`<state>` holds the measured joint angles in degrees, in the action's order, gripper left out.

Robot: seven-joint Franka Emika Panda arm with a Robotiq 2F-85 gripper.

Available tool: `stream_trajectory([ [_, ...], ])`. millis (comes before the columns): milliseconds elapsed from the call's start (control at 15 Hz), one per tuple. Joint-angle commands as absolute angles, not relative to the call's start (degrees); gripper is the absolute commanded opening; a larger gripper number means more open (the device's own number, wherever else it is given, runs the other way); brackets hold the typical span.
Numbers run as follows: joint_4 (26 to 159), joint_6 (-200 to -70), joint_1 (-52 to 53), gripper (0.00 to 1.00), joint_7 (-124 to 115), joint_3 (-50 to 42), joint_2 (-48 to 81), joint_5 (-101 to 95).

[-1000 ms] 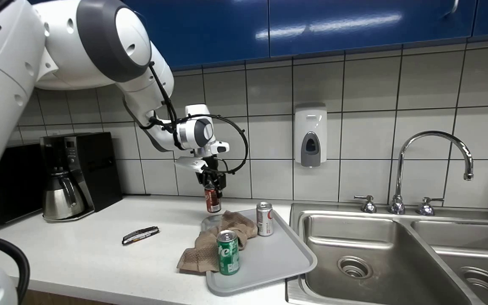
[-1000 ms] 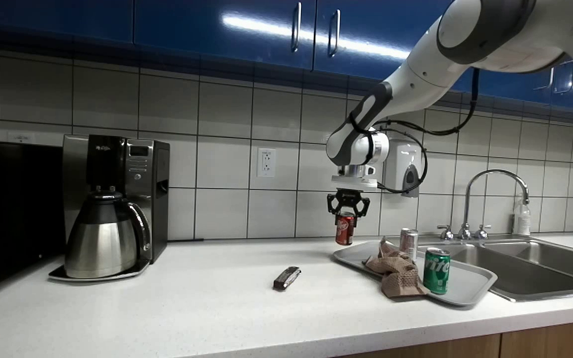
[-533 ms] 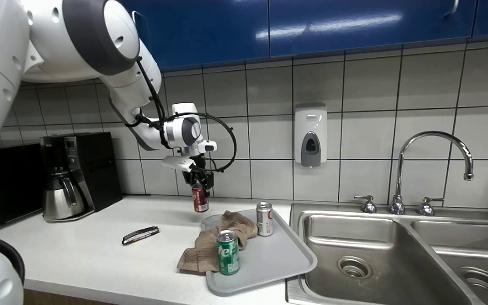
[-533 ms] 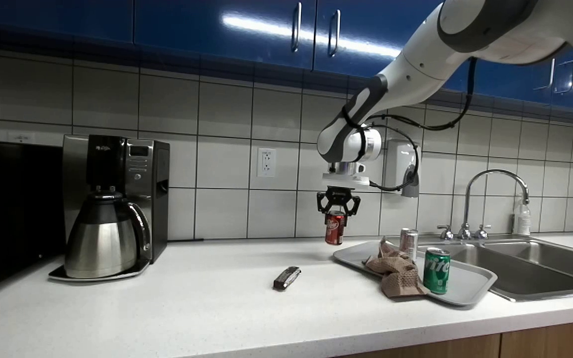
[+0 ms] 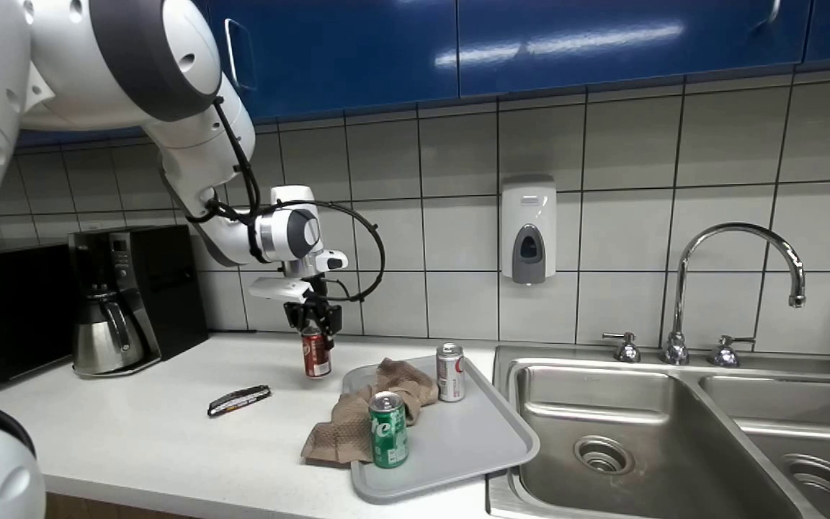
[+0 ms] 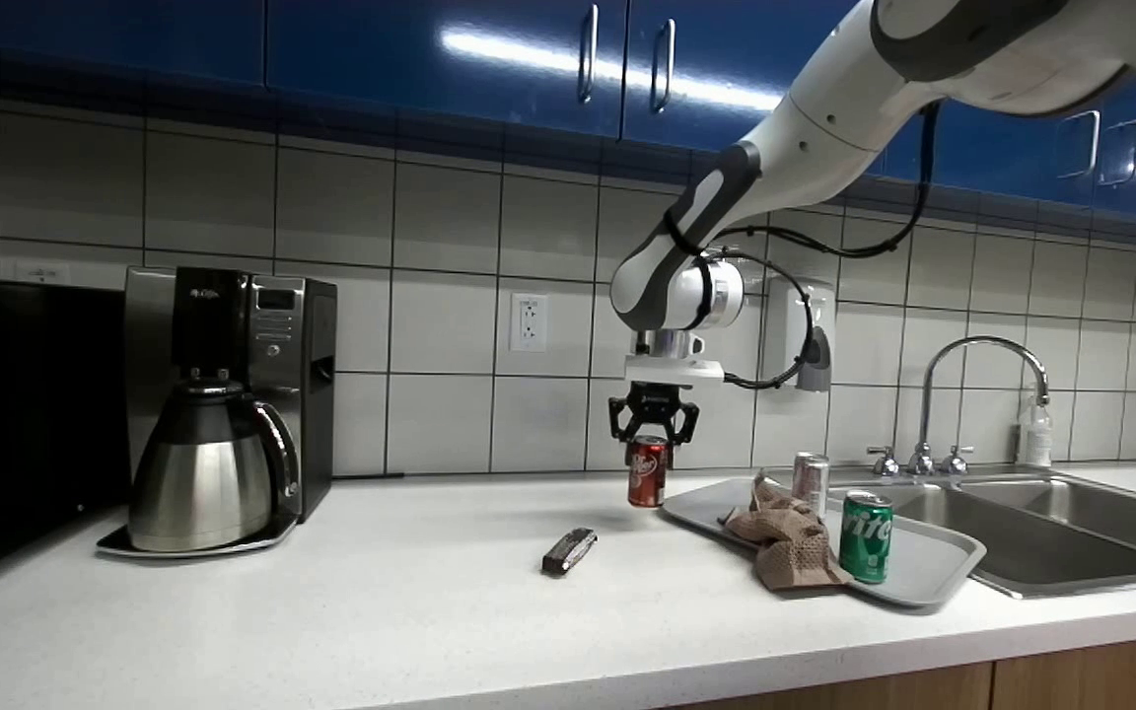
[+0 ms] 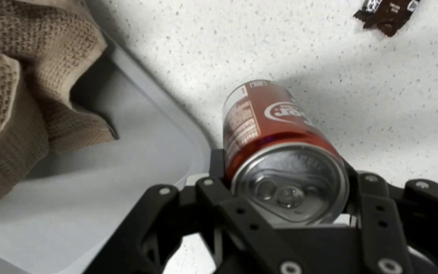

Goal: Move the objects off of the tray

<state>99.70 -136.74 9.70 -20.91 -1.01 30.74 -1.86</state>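
Red and clasped! Held the can (image 7: 283,146) upright in the gripper (image 6: 649,455), just beside the tray (image 5: 476,429), over or touching the worktop (image 6: 381,602): couldn't tell which!

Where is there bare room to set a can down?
Bare: the counter between the coffee maker and the wrapped bar; also the tray between the green can, the silver can and the corner nearest the sink. Crowded: the tray's opposite side, where the brown towel lies close by both cans.
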Motion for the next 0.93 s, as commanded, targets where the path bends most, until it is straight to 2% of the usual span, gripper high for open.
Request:
stream_trajectory([
  [0, 102.78, -136.85, 9.62, 0.38, -18.77, -0.57, 28.7, -2.22],
  [733, 104.71, -136.59, 9.88, 0.38, -17.96, -0.89, 29.28, -3.0],
  [800, 104.82, -136.68, 9.99, 0.72, -18.15, -1.05, 29.3, -3.26],
  [867, 104.88, -136.6, 9.97, 0.89, -18.18, -1.04, 29.3, -3.25],
])
